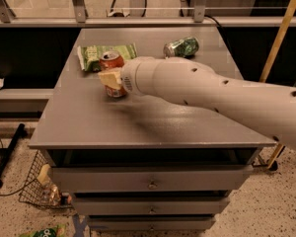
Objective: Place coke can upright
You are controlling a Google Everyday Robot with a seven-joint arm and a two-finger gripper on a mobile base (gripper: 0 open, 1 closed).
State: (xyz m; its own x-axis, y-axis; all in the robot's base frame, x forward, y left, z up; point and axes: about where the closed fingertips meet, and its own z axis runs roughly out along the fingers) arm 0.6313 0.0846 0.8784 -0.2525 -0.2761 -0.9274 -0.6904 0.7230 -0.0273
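Note:
The coke can (112, 63) is a red-orange can with a silver top, standing upright on the grey table (89, 122) near its left side. My gripper (110, 79) is at the end of the white arm reaching in from the right. Its pale yellowish fingers (108, 78) are around the can's middle. The can's bottom shows just below the fingers, at the table surface.
A green snack bag (96, 53) lies flat just behind the can. A green can (181, 47) lies on its side at the back right. The table has drawers below. A wire basket (37, 186) sits on the floor at the left, a wooden pole (281, 33) at the right.

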